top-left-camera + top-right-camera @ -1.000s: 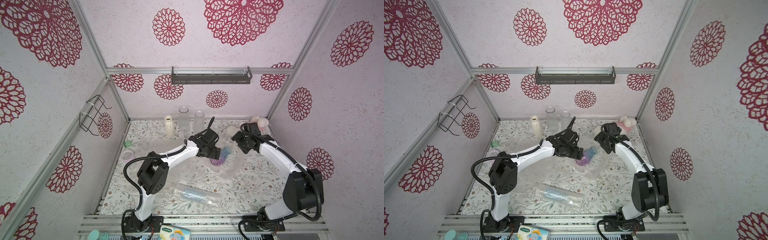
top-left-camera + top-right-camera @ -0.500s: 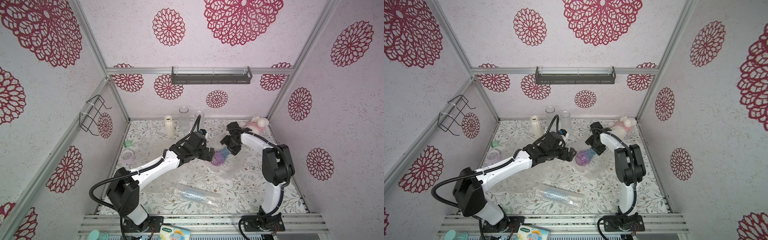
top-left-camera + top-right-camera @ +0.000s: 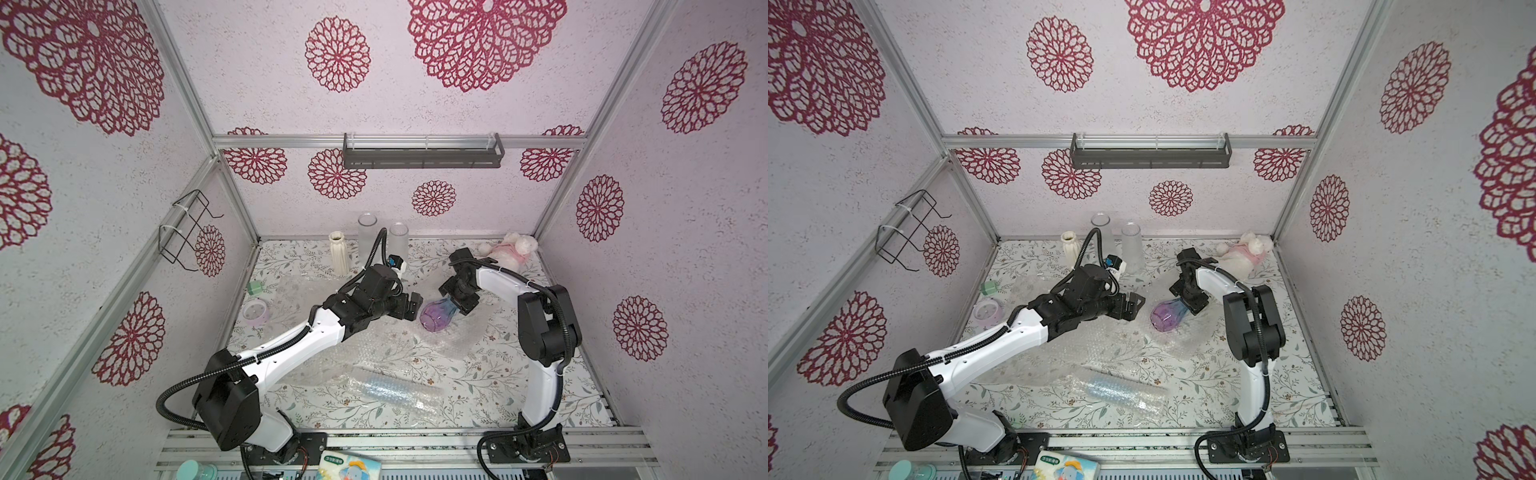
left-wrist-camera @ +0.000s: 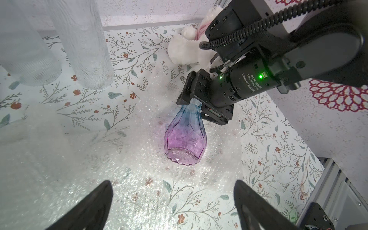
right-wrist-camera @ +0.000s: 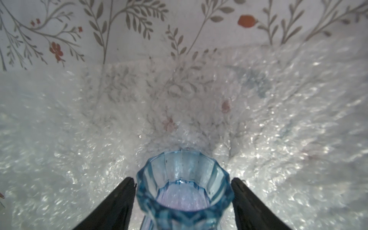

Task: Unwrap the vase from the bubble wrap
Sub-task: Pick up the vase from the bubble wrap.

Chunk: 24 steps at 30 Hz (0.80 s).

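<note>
Judging by how things lie, we put the unwrapping of this vase as all but done. Its purple-and-blue glass shows bare in both top views, with no sheet round it, and the bubble wrap lies spread flat on the counter beneath and around it. The vase leans, base on the wrap, neck up in the right gripper, whose jaws are pinching the neck just below the rim. The left gripper hangs well above the vase and to one side, apart from it, jaws spread wide and empty. What seems left is to lift the vase clear of the sheet or stand it up. A rolled bundle with something bluish inside lies near the counter's front edge; we cannot tell what it holds.

A second ago the left gripper crowded over the vase and hid part of it; it has since drawn back. The right gripper has closed in on the neck, its elbow swung upright. The vase sits in about the same spot.
</note>
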Each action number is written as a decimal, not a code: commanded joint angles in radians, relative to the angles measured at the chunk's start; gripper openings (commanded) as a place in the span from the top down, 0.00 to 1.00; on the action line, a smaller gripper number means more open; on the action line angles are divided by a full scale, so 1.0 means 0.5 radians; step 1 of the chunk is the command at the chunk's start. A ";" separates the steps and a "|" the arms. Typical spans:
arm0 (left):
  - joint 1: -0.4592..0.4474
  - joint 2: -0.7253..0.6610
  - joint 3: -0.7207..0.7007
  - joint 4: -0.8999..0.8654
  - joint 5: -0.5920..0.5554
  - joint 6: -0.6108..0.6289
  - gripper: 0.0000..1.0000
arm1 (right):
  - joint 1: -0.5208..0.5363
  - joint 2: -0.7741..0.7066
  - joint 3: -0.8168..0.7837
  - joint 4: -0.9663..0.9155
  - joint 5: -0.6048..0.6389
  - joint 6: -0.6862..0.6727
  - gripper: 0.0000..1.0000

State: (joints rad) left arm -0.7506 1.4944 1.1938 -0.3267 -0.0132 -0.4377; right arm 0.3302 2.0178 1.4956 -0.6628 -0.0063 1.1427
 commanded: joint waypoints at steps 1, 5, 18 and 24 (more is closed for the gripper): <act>0.016 -0.044 -0.007 0.048 0.003 0.019 0.03 | -0.038 0.033 0.010 -0.019 -0.025 0.042 0.22; 0.020 -0.050 -0.010 0.049 0.014 0.003 0.03 | -0.074 0.034 -0.009 -0.004 -0.029 0.016 0.22; 0.036 -0.076 -0.021 0.038 0.038 -0.055 0.03 | -0.075 0.006 -0.083 0.078 -0.025 0.052 0.35; 0.039 -0.119 -0.034 0.033 0.026 -0.066 0.03 | -0.015 -0.133 -0.047 0.066 0.125 -0.003 0.38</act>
State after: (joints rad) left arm -0.7406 1.4681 1.1919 -0.3264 -0.0051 -0.4656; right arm 0.3080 2.0304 1.4654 -0.6113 -0.0086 1.1442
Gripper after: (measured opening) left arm 0.971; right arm 0.620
